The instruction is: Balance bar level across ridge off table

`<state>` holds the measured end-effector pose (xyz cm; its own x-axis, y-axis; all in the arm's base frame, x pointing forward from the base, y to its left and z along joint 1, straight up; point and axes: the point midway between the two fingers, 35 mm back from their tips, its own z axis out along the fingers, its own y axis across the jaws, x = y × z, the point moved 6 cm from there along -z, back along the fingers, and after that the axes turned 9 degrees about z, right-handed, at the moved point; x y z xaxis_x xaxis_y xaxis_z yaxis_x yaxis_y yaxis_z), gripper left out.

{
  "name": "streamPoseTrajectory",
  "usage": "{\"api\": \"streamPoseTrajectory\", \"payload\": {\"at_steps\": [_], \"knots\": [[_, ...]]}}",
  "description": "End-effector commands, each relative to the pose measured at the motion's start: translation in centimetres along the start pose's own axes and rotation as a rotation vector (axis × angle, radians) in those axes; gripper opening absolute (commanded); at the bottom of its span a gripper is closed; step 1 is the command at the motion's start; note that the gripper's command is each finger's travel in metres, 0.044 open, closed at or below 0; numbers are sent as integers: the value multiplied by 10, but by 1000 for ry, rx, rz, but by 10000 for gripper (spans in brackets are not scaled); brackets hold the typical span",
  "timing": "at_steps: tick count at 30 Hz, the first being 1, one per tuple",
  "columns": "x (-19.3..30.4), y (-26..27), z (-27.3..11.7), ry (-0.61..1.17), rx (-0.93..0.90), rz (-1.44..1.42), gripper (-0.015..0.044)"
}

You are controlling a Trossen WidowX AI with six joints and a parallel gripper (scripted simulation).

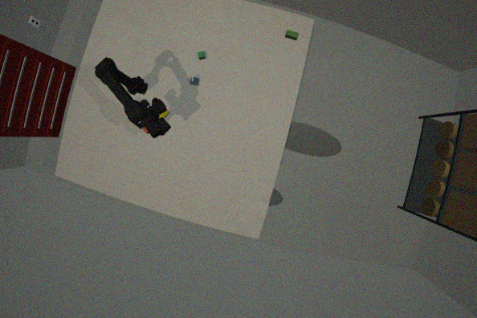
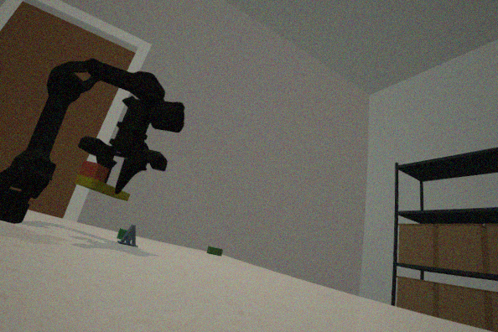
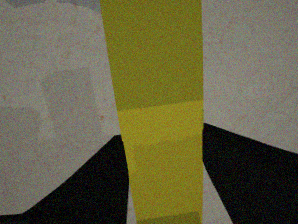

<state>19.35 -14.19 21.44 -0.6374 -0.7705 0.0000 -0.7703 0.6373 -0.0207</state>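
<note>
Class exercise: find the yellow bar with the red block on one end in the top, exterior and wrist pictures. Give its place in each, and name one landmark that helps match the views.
Top: yellow bar peeks out from under the black tool, left of centre.
Exterior: far left, held in the air above the table, red block on its left end.
Wrist: runs up the middle between the dark fingers.
Shared landmark: the tool shut on the bar.
</note>
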Motion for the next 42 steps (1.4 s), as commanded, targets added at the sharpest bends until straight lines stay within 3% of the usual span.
{"api": "streamPoseTrajectory", "payload": {"at_steps": [1, 42], "knots": [[-12, -4, -3, -3, 7, 40, 0], [-143, -3, -9, -19, 2, 477, 0]]}}
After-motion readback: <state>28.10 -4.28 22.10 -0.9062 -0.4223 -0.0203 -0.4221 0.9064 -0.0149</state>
